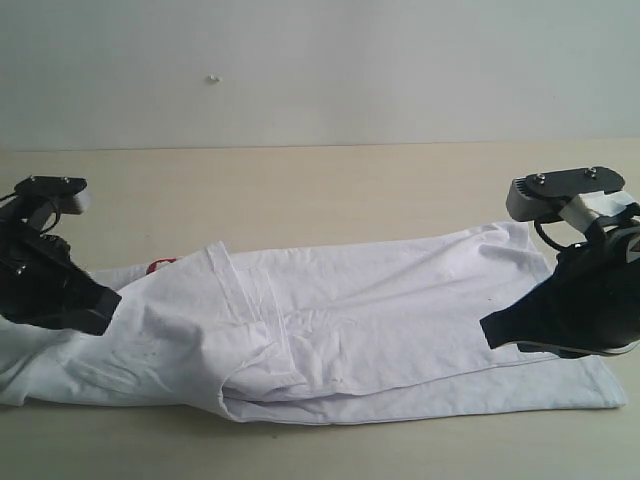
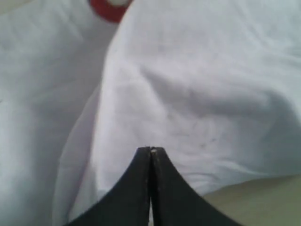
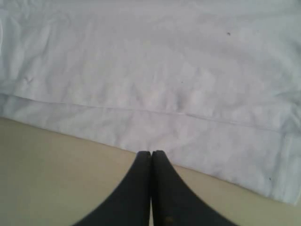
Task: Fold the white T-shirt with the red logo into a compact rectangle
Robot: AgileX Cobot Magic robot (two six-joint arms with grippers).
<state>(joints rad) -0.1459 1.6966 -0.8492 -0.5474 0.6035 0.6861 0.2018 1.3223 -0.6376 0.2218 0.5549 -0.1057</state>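
Left fingers: the left gripper (image 2: 150,151) has both jaws pressed together, with the cloth of the shirt's left end pinched between them.
Right fingers: the right gripper (image 3: 151,153) is closed too and empty; its tip is over bare tabletop (image 1: 300,190), just beside the hem.
Place of the shirt: the white T-shirt (image 1: 380,300) lies as a long band across the tabletop, well away from the far edge and closer to the edge near the camera. One end is under each gripper.
Look of the shirt: it is already doubled lengthwise, with a sleeve turned in near the middle and soft wrinkles. Of the red logo (image 2: 110,8) only a small part shows at the left end; the rest is covered.
Handling: I judge it light, limp and not fragile. The layers will probably slide over each other and sag when lifted.
Where to hold: I would pinch all layers together at the corners of the short ends, because a single layer would pull the fold open.
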